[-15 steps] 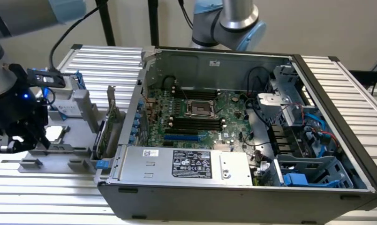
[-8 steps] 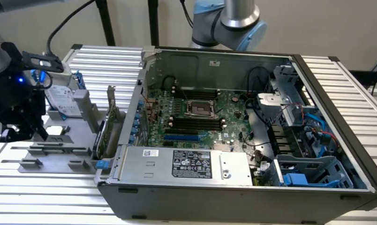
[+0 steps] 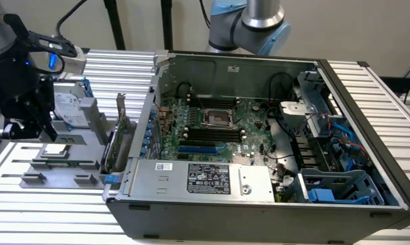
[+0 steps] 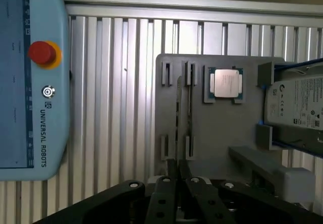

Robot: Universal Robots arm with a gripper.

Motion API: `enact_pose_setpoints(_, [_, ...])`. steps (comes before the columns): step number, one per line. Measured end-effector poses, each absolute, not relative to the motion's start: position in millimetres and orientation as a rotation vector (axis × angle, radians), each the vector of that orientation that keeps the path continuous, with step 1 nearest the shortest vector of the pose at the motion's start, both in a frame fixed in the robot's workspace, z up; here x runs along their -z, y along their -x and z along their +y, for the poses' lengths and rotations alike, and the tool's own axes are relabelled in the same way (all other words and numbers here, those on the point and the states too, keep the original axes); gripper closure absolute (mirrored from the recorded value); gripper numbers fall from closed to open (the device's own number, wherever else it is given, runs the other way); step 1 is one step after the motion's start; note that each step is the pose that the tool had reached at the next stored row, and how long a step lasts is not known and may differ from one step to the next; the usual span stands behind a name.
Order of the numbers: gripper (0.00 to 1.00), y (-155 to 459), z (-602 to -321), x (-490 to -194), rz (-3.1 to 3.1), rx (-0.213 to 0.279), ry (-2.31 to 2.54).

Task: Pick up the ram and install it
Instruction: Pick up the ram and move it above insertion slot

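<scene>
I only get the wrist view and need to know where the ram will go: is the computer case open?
Observer: Yes, the case lies open, its motherboard exposed.
Operator: Any free slots?
Observer: The black slots beside the processor socket look empty.
Operator: Where is the gripper?
Observer: Outside the case, at the exterior view's left, the gripper is by the gray fixture.

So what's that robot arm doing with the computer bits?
The robot arm's black claw hangs over the grey plastic parts holder, holding the long thin ram stick on edge. The ram is already lifted. The open grey metal computer case sits beside the holder.
</scene>
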State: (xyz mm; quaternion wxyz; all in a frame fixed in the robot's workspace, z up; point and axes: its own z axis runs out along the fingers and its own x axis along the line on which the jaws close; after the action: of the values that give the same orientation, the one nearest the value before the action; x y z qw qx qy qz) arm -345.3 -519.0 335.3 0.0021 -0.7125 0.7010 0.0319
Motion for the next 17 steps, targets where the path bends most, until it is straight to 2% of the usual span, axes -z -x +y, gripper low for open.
enact_pose_setpoints(9, [0.86,305,-519,-375,2.198,-0.103,2.234])
enact_pose_setpoints(17, [0.86,269,-519,-390,2.196,-0.110,2.233])
